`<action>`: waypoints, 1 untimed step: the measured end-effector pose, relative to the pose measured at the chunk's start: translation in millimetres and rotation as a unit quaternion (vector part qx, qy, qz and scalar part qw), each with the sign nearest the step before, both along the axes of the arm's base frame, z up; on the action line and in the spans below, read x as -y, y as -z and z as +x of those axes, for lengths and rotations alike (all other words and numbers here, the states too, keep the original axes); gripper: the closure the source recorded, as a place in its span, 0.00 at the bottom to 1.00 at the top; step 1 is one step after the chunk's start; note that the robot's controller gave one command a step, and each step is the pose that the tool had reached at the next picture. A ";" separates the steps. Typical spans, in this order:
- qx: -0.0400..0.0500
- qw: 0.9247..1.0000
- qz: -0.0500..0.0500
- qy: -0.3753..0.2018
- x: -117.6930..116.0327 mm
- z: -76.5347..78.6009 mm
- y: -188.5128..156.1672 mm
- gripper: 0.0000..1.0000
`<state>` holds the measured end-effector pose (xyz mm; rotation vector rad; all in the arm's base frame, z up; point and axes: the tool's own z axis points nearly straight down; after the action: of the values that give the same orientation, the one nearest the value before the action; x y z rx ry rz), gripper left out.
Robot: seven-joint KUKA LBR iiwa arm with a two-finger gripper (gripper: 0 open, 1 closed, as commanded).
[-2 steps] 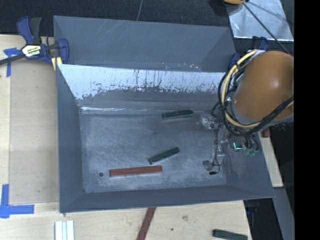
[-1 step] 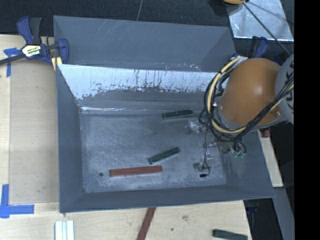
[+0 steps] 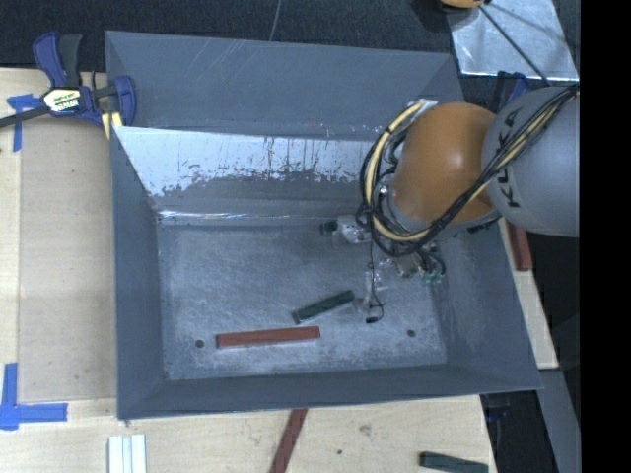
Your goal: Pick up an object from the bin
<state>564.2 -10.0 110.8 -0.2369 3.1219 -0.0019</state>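
One dark green bar [image 3: 323, 306] lies tilted on the floor of the bin [image 3: 133, 284], right of centre, its right end just beside the gripper [image 3: 373, 308]. Whether the gripper is open or closed cannot be told. One reddish-brown stick [image 3: 268, 338] lies near the bar, toward the front wall.

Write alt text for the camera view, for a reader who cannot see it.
The gripper is down in a grey metal bin, beside the right end of a dark green bar; a reddish-brown strip lies apart, lower-left of the bar.
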 end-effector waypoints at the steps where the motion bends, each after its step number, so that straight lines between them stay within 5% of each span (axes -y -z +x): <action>1: -0.005 0.981 0.001 0.193 -1.0 -73.0 24.6 1.00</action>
<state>491.3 -9.1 86.2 0.3711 3.1184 -0.0009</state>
